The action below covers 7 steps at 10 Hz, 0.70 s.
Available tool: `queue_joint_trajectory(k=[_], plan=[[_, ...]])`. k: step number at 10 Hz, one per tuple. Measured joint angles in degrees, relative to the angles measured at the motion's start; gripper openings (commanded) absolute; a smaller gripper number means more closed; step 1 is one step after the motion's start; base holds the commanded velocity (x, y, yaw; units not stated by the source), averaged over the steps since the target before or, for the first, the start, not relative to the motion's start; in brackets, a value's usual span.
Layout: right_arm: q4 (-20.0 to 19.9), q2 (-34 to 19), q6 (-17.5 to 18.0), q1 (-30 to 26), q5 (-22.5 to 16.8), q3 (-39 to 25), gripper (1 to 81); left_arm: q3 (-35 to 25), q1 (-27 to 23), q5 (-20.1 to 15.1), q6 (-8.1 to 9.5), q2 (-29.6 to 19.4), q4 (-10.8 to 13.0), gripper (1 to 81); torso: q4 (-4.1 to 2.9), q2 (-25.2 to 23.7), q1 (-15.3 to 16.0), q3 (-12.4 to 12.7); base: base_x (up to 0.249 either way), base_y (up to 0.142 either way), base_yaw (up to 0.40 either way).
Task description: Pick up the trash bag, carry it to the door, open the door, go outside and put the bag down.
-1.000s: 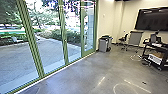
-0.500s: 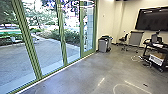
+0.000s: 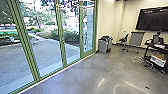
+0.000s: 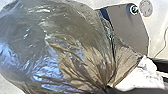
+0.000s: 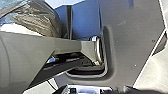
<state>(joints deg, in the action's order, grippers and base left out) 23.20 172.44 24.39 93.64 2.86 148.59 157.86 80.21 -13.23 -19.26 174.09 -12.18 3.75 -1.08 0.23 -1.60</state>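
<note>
The left jaws (image 4: 110, 89) look closed on the trash bag (image 4: 50, 37) near the robot's body (image 4: 127, 27), its neck gathered, probably for steady carrying. The right jaws' state cannot be told. Green-framed glass (image 3: 48, 52) stands at frame left.

Green glazing frames (image 3: 61, 37), grey floor (image 3: 82, 77).
Wall (image 3: 106, 17) cream, screen (image 3: 152, 21) black, floor streaks (image 3: 101, 82) pale. Trash bag (image 4: 75, 27) smoky brown, blue-violet glints.
</note>
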Motion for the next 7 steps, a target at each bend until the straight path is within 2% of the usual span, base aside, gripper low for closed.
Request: queue_joint_trajectory(k=[7], plan=[[0.0, 0.0, 0.0, 0.0, 0.0, 0.0, 81.1, 0.0, -0.1, 0.1, 0.00, -0.1, 0.0, 1.0, 0.00, 0.0, 0.0, 0.0, 0.153, 0.000, 0.000]])
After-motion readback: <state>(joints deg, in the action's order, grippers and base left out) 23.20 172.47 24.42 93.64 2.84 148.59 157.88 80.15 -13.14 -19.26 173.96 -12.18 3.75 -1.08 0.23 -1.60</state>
